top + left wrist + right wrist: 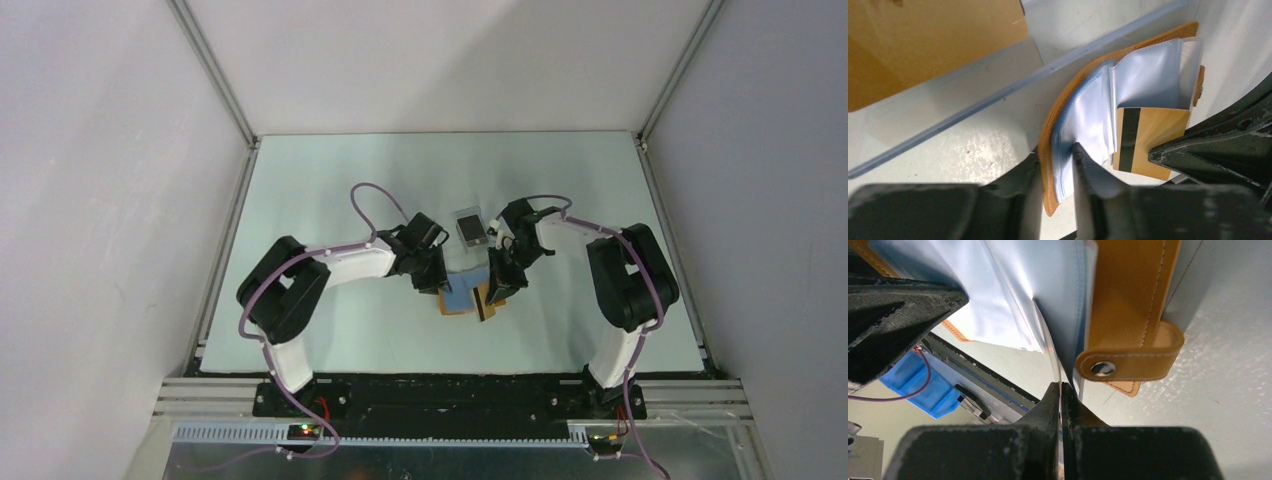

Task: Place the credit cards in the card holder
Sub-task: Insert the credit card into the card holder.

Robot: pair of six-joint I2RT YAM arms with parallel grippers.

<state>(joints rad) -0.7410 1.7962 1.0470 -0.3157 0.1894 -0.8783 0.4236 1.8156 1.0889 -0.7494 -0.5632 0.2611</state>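
Left gripper (1057, 170), jaws partly closed, clamps the open orange card holder (462, 298) by its cover edge, centre of the top view; right gripper (1062, 390), clenched tight, pinches a tan black-striped credit card (1148, 145) entering a clear sleeve (1148, 75), immediately right.

A clear plastic rectangle with a black centre (470, 228) lies flat around the middle of the pale tabletop (330, 170).
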